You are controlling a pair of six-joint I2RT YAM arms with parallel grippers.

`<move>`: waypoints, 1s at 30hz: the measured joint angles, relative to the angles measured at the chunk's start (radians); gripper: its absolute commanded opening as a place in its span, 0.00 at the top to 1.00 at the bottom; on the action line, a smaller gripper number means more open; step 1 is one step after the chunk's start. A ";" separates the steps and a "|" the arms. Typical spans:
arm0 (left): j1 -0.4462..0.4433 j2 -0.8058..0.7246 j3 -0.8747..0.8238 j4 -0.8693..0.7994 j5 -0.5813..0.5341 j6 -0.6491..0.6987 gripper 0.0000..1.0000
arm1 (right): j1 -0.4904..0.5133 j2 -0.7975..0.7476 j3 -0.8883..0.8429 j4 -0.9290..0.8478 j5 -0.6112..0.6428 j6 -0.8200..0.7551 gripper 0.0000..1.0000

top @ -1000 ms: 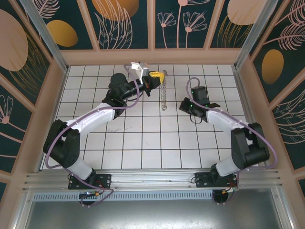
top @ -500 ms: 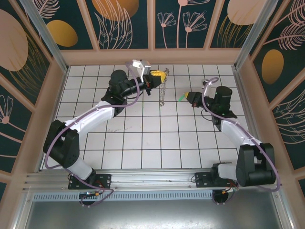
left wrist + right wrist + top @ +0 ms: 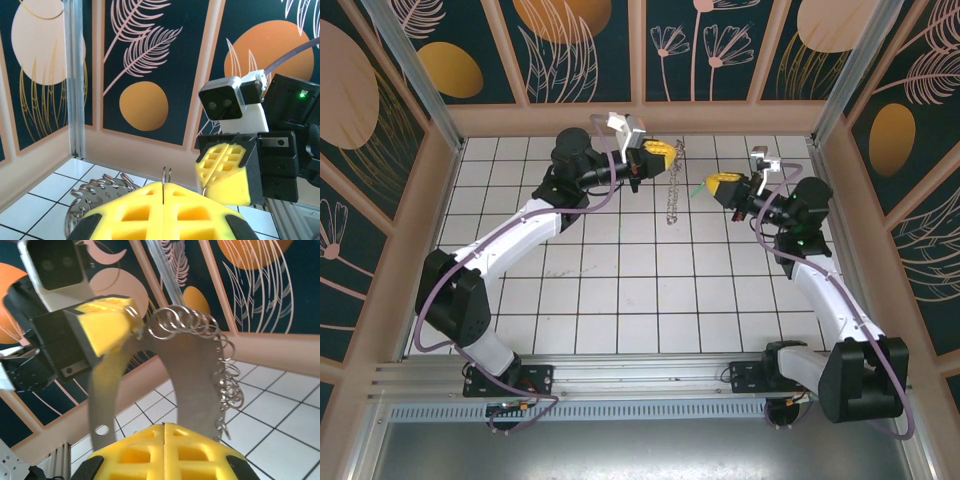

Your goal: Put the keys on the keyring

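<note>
Top external view: both arms reach toward the far side of the white tiled table (image 3: 620, 300), their yellow-fingered tips facing each other and near but apart.
Left gripper (image 3: 658, 152): fingers pressed together on the top of the keyring (image 3: 670, 190), which hangs down from them as a thin, bumpy grey chain-like strand, held off the tiles at its upper end.
Right gripper (image 3: 717, 183): fingers closed on the key (image 3: 700, 189), whose bright green head sticks out of the tip toward the keyring.
Key and keyring: close to one another with a gap between them; the key is not on the loop.
Left wrist view: the left gripper (image 3: 163, 189) shows no gap at its seam, with a thin wire loop standing up out of it. Small rings of the keyring (image 3: 97, 192) bunch to the left below. The right gripper (image 3: 216, 170) hangs opposite.
Right wrist view: the right gripper (image 3: 164, 432) is closed to a hairline. The left gripper (image 3: 112, 322) pinches the keyring (image 3: 200, 325), a grey arch with small rings strung along its rim.
</note>
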 measured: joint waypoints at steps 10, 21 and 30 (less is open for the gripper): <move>0.000 0.028 0.071 -0.095 0.084 0.018 1.00 | 0.022 -0.008 0.021 0.059 0.001 0.005 1.00; 0.000 0.055 0.095 -0.151 0.158 0.018 1.00 | 0.080 -0.013 0.098 0.063 0.076 -0.032 1.00; -0.003 0.056 0.108 -0.158 0.174 0.018 1.00 | 0.124 0.006 0.160 -0.009 0.092 -0.112 1.00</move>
